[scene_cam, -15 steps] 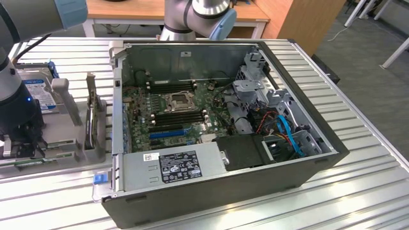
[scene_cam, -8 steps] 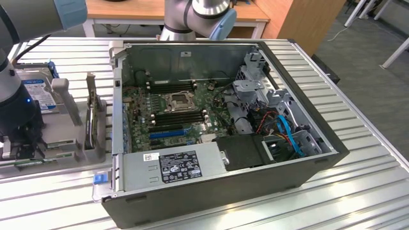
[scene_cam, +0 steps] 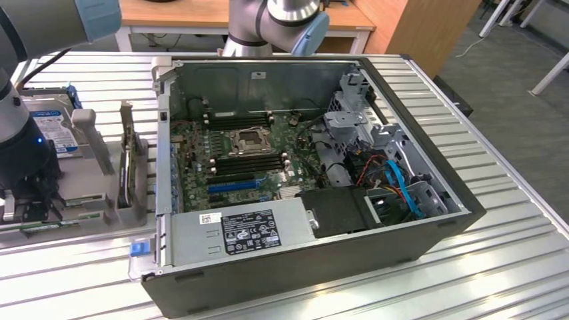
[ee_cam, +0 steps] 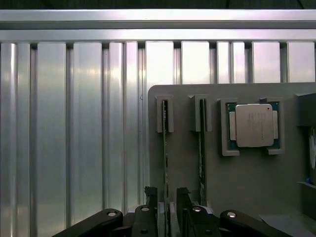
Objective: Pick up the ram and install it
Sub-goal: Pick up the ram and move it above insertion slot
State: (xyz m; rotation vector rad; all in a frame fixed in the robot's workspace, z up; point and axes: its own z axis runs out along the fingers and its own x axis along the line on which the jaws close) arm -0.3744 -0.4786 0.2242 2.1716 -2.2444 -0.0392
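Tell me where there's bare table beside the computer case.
The ribbed table lies bare on the exterior view's right of the computer case. The exterior view's left is crowded: the gray holder carries ram, processor and hard drive.

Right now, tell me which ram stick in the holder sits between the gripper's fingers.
The ram stick farther from the processor: it runs between the fingers of the open gripper, while the other stick stands outside them, next to the processor.

Ribbed silver table (scene_cam: 524, 233); grey tray (ee_cam: 247, 187); dark greenish ram (ee_cam: 165, 153); silver processor chip (ee_cam: 254, 125), green-rimmed; black computer case (scene_cam: 311, 280), green motherboard (scene_cam: 200, 167), blue cables (scene_cam: 404, 190) at its three o'clock
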